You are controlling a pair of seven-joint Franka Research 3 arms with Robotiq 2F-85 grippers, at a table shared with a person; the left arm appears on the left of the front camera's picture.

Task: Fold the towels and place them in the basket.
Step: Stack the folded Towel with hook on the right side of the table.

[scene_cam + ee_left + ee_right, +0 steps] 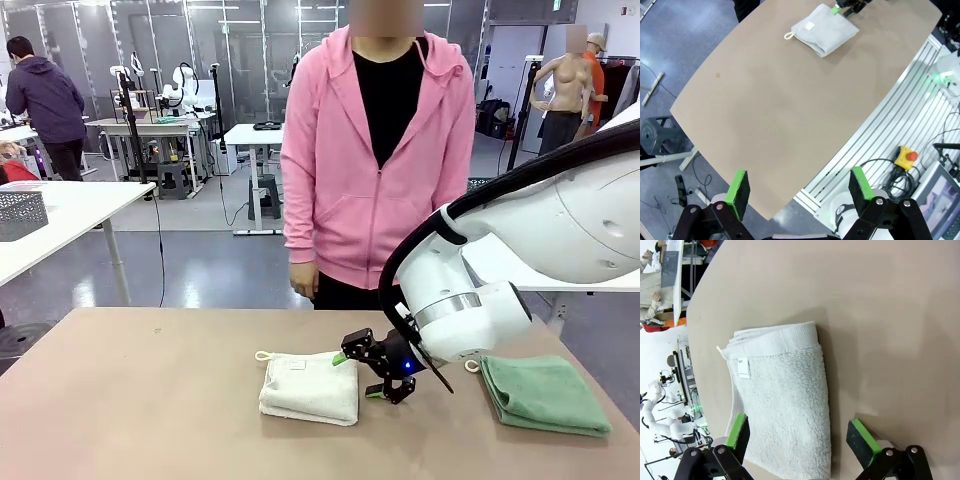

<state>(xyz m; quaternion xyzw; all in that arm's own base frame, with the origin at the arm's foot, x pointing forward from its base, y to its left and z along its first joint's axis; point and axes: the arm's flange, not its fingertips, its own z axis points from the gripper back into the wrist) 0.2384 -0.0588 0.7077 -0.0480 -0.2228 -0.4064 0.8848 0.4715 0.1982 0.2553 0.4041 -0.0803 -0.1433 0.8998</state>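
A folded cream-white towel [308, 388] lies on the brown table [150, 400], its corner loop pointing left. It also lies far off in the left wrist view [825, 32] and close up in the right wrist view [785, 405]. My right gripper [358, 375] hangs open at the towel's right edge, tilted, nothing between its fingers [800, 435]. One green pad [737, 432] is over the towel, the other beside it. A folded mint green towel [545, 393] lies at the right. My left gripper [799, 187] is open, high above the table's near edge. A dark grey mesh basket [20, 212] stands on a separate white table, far left.
A person in a pink hoodie [375, 150] stands at the table's far side, one hand [302, 280] hanging down. The left half of the table is bare. My right arm's white body [560, 230] reaches in above the green towel.
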